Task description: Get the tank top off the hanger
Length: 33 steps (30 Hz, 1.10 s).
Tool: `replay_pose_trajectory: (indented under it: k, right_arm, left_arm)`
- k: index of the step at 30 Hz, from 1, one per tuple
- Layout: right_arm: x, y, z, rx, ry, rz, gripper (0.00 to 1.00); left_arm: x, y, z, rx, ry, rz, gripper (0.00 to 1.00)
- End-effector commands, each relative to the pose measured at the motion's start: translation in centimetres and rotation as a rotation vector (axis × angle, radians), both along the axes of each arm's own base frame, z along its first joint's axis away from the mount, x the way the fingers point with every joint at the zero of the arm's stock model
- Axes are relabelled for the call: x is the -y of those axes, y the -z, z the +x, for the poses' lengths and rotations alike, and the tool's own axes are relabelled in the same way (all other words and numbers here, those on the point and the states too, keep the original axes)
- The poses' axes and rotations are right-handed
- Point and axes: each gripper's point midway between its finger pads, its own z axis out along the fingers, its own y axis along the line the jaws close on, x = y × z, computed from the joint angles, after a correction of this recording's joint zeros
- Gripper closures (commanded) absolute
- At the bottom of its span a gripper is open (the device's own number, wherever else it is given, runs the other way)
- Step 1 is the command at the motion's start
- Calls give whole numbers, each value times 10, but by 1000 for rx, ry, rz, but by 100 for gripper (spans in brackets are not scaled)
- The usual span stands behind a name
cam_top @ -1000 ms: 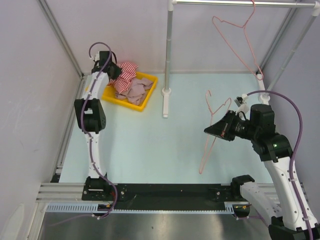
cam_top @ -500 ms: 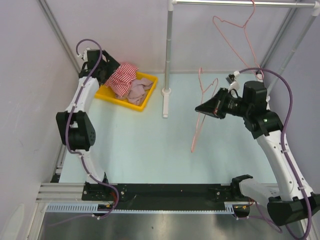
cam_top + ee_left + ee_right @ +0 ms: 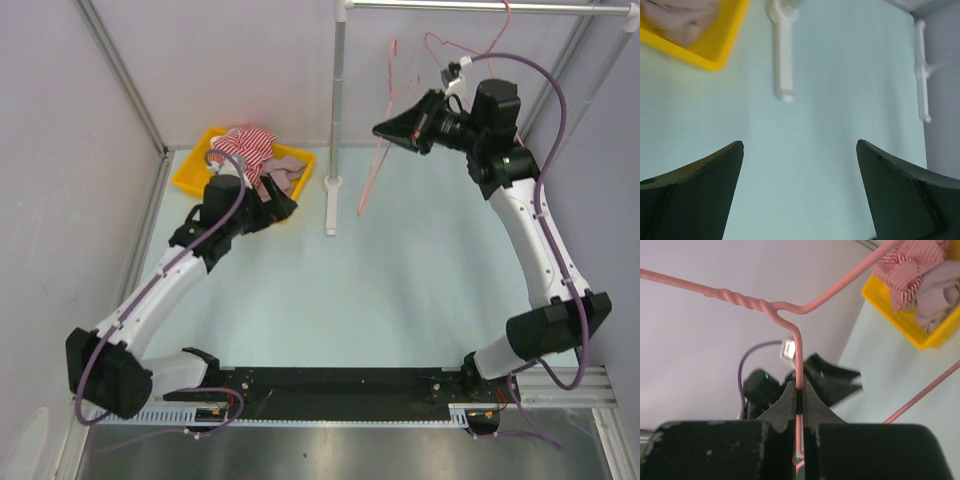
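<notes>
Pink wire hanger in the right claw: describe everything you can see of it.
The pink wire hanger is thin and bare, with no garment on it. Its neck is a tight twist of wire from which the shoulders branch out. The right claw is shut on one straight strand, and nothing else visibly touches it. In the top view it is held tilted in the air, beside the white upright pole.

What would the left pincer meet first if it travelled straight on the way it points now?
The left pincer would probably meet the bare table, short of the white rack foot; depth is unclear.
</notes>
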Motion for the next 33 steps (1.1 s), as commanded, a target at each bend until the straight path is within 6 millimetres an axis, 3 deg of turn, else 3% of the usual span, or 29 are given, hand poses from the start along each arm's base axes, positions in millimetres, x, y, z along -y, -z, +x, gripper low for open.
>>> replay_pose_trajectory:
  k: [1, 5, 6, 7, 9, 10, 12, 13, 14, 16, 17, 23, 30, 33]
  right_arm:
    - [-6, -69, 14, 144, -49, 138, 100]
    - [-14, -90, 36, 159, -69, 215, 100]
    - [-17, -84, 48, 120, -68, 236, 100]
    - [-20, -92, 49, 136, -74, 253, 100]
    - [-25, -89, 67, 129, -67, 275, 100]
    - [-27, -98, 70, 140, -59, 292, 100]
    - [-32, -99, 80, 133, -42, 311, 100]
    - [-36, -89, 94, 105, -33, 316, 100]
    - [-39, -99, 94, 123, -33, 327, 100]
    - [-44, -89, 111, 102, -16, 335, 100]
    - [-46, -97, 111, 115, -17, 343, 100]
    - [-49, -88, 131, 77, 27, 370, 100]
    - [-51, -75, 151, 26, 53, 402, 100]
    - [-52, -85, 147, 51, 52, 407, 100]
  left_arm:
    - [34, -22, -61, 134, 193, 34, 2]
    - [54, -23, -113, 196, 335, 5, 4]
    - [58, -23, -124, 211, 374, -3, 5]
    - [68, -13, -137, 210, 431, -13, 5]
    - [80, -22, -160, 265, 531, -75, 5]
    - [88, -12, -174, 257, 584, -86, 5]
    - [94, -14, -188, 287, 633, -110, 5]
    - [99, -5, -198, 275, 671, -108, 5]
    - [102, -2, -202, 270, 687, -114, 5]
    - [110, 6, -214, 265, 735, -122, 6]
    - [112, 9, -217, 258, 743, -124, 6]
    - [129, 20, -236, 242, 809, -117, 7]
    - [132, 20, -237, 251, 817, -104, 7]
    - [130, 20, -237, 259, 816, -100, 7]
